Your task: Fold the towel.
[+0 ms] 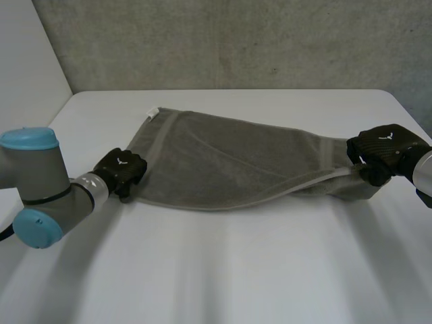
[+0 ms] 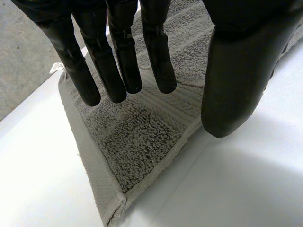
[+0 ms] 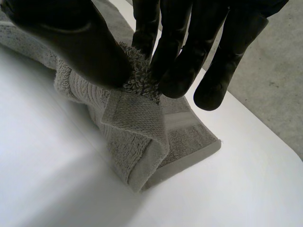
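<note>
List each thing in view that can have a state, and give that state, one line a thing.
towel: lying on the table, partly folded over itself, its right end bunched up.
left hand: open, fingers straight above the towel's near left corner, holding nothing.
right hand: shut on the towel, pinching its right end between thumb and fingers.
table: white, bearing the towel.

The left hand [image 2: 156, 52] holds its fingers [image 2: 118, 56] straight and side by side over a corner of the grey towel [image 2: 142, 137], the thumb [image 2: 234, 85] spread well apart above the towel's hemmed edge. The corner lies flat on the white table [image 2: 38, 170]. A small white label [image 2: 57, 67] sticks out beyond the fingers.
</note>
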{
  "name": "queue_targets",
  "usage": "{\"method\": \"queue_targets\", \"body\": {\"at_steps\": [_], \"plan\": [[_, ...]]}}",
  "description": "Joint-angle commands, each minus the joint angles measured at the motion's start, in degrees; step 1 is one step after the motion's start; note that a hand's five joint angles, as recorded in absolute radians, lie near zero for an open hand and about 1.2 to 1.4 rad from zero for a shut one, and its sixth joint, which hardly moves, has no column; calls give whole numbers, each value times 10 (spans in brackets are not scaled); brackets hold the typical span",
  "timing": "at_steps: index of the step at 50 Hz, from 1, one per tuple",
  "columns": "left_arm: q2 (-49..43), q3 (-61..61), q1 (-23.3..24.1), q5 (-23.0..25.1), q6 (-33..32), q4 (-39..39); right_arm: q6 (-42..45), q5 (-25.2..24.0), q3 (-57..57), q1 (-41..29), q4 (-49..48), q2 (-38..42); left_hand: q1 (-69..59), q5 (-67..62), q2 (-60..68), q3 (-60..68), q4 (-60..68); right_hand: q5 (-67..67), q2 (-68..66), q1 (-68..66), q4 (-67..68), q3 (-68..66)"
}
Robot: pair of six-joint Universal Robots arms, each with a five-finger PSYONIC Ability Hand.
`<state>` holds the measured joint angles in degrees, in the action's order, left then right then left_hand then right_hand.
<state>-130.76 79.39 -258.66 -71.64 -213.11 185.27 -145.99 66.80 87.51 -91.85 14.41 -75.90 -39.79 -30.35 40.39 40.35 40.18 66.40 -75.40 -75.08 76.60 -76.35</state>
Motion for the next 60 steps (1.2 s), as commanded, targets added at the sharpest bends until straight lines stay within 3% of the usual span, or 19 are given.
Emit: {"method": "queue_targets", "body": {"at_steps": [1,26,36,60], "plan": [[1,-7,0,0,0,-21,0,0,0,0,0,4,-5,0,-1,0,1,36,-46,-49,34,-36],[-31,-38,1,-8,-1,-20,0,0,-1,0,0,7,-15,-10,9,10,12,36,-46,-49,34,-36],[-29,-52,2,-17,1,-20,0,0,0,0,-1,10,-157,-151,151,151,153,36,-46,-49,34,-36],[-44,-64,6,-17,8,-20,1,0,0,0,-1,12,-118,-112,112,112,114,36,-46,-49,34,-36]]}}
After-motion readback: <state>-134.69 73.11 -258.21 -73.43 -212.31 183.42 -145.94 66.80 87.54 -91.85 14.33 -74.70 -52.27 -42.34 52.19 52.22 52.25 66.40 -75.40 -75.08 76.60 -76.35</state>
